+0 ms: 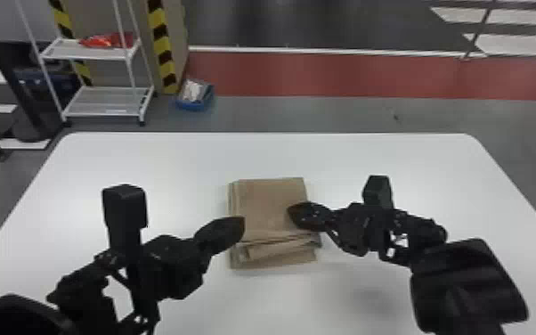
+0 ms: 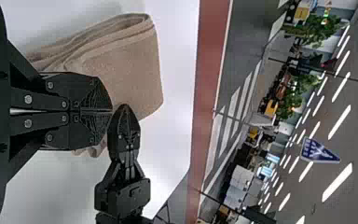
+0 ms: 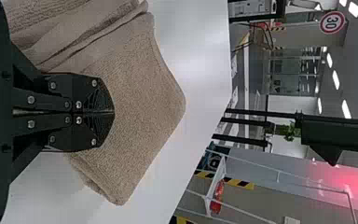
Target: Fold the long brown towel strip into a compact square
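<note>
Towel: we see the brown towel (image 1: 267, 200) folded into a layered stack near the middle of the white table (image 1: 369, 156), between our two grippers.
Towel's top: from 12 o'clock down past its centre we see one broad, flat, plain brown panel with nearly straight sides.
Towel's near end: toward 6 o'clock we see several uneven folds, some slanting, with a lower layer poking out beyond them, so the outline is longer than a neat square.
Towel's edge: along 9 o'clock we see thin layers lying one over another, slightly staggered.
Towel's cloth: our right wrist view shows a nubbly, fine-looped weave with soft, rounded corners; our left wrist view shows the layers bending round in a loose curl at one end.
Left gripper: our left gripper (image 1: 240, 225) is closed up, fingers pressed together with nothing between them, its tip by the towel's 9 o'clock side; we cannot tell whether it touches.
Right gripper: our right gripper (image 1: 290, 214) is likewise narrow and empty, its tip over the towel's 3 o'clock side; contact we cannot tell.
Floor beyond the table: we see a wire rack (image 1: 102, 102) at 10 o'clock and a blue bin (image 1: 193, 106) at 11 o'clock.
</note>
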`<state>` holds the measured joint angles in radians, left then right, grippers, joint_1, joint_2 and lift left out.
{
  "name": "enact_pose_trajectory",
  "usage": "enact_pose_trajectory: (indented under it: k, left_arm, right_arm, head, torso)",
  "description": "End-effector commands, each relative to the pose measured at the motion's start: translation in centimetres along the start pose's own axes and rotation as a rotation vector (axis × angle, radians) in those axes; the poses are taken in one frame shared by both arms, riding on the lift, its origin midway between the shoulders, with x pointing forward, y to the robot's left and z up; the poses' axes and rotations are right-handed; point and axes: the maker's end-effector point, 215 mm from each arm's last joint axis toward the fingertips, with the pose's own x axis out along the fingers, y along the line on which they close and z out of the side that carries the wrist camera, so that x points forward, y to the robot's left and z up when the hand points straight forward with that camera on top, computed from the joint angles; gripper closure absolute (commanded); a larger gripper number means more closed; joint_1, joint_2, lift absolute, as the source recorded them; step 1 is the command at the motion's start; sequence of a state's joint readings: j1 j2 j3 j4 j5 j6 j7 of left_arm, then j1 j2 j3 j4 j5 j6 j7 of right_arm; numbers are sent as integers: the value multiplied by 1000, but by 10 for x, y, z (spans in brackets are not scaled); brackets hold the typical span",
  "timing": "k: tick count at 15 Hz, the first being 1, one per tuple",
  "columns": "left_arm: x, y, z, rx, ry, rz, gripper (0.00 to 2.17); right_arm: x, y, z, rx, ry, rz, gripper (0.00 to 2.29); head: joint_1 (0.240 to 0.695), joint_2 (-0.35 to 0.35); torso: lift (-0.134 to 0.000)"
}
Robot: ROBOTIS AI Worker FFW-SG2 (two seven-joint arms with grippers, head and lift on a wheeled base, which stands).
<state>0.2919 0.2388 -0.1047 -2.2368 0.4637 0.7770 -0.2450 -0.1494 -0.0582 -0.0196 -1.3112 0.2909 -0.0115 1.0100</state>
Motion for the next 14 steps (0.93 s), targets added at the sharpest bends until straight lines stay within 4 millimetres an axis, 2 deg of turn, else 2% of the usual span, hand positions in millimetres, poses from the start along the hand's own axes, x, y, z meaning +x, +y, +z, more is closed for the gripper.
enact_pose_trajectory:
  k: [1,2,4,5,6,8,9,11,14]
  left_arm:
    - [-7,20,26,33,-77,72,1686]
    - [-8,36,35,51,-114,136,1318]
    - [-6,63,50,91,-181,216,444]
    - [-8,73,55,110,-203,252,100]
    - [-12,83,65,137,-243,294,70]
    - [-18,93,75,208,-289,379,73]
    - [-23,91,85,223,-349,396,73]
    - [-28,86,97,265,-442,427,73]
    - [-44,75,111,338,-581,485,73]
  right_arm:
    - [-13,-4,15,3,-52,-30,1946]
    - [-24,-1,24,23,-83,-44,1936]
    - [-43,-2,43,74,-118,-71,1710]
    - [-53,-1,54,88,-132,-82,1484]
    - [-67,-3,69,83,-159,-100,1160]
    - [-80,2,88,55,-201,-127,225]
    - [-89,1,98,35,-212,-180,39]
    - [-110,-3,106,9,-258,-296,-1]
    - [-160,-18,100,85,-310,-430,56]
  head:
    - [695,-16]
    - [695,-9]
    - [695,7]
    - [695,16]
    - [695,27]
    - [695,38]
    - [695,44]
    - [695,51]
    - [695,30]
  torso:
    - [-124]
    - [-124]
    - [-124]
    - [-124]
    - [-124]
    - [-124]
    - [-124]
    - [-124]
    - [-124]
